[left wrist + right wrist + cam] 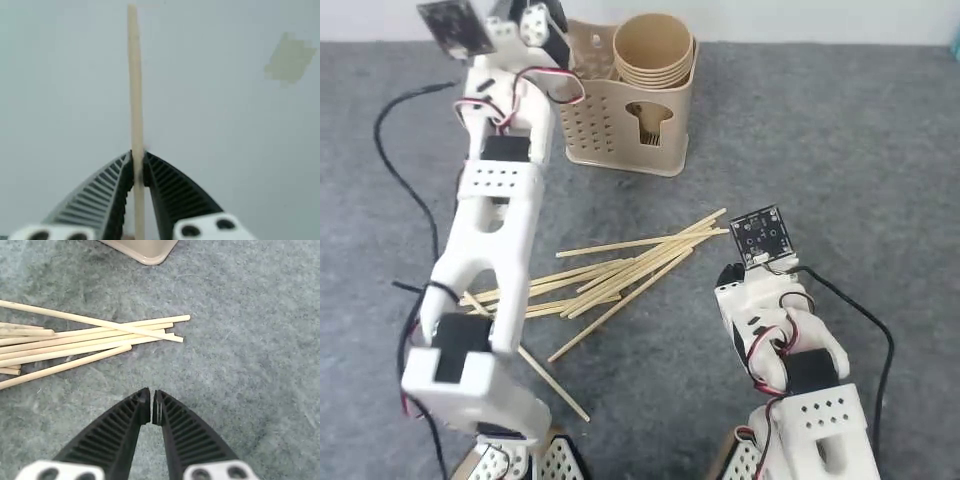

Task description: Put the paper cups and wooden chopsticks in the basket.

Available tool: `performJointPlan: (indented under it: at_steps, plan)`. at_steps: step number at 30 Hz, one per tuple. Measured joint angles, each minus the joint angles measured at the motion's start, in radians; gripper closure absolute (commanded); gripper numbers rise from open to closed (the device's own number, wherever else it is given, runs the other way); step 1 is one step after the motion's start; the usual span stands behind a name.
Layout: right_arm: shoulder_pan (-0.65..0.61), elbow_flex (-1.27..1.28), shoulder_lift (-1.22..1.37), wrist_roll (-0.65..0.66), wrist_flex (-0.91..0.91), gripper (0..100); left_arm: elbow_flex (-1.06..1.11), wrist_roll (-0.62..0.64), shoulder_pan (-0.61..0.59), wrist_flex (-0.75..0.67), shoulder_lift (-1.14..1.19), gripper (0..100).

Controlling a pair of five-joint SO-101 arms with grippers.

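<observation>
The left gripper has its 2 ribbed fingers clamped on 1 chopstick. The stick passes between the tips and points straight out ahead of them against a pale wall. Behind the gripper, the left arm reaches long across the grey carpet. Its wrist is at the far edge of the table, just beside the left side of the basket.

The right gripper has its fingers almost together, with only a thin slit between the tips and nothing held. It points down at bare carpet, near the ends of the loose chopsticks but apart from them. The right arm sits folded at the near right of the table.

The loose chopsticks lie in a fanned pile on the carpet between the 2 arms, crossing one another. Their spread ends point towards the left arm. 1 stray stick lies at a slant beside the left arm's base, partly under that arm.

The basket is beige with holes in its wall and stands upright at the far middle of the table. The paper cups sit nested in 1 stack in its right compartment, mouths up.
</observation>
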Motion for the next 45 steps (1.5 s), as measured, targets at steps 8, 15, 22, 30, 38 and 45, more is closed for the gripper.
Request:
performJointPlan:
  at_steps: [8, 15, 22, 30, 38, 45]
  plan:
    - [0.0, 0.034, 0.0, 0.023, -0.029, 96.6, -0.003, -0.124, 0.005, 0.014, 0.057, 60]
    - [0.0, 0.037, 0.0, 0.032, -0.048, 96.5, -0.054, -0.126, -0.002, 0.377, -0.021, 59]
    - [0.0, 0.037, 0.0, 0.032, -0.054, 96.5, -0.083, -0.133, -0.051, 0.982, -0.325, 59]
    - [0.0, 0.037, 0.0, 0.034, -0.055, 96.5, -0.077, -0.341, 0.021, 1.556, -0.528, 59]
    - [0.0, 0.046, 0.0, 0.034, -0.057, 96.5, 0.146, -0.663, 0.055, 1.722, -0.537, 59]
    - [0.0, 0.048, 0.0, 0.034, -0.057, 96.5, 0.445, -0.736, 0.124, 1.471, -0.537, 69]
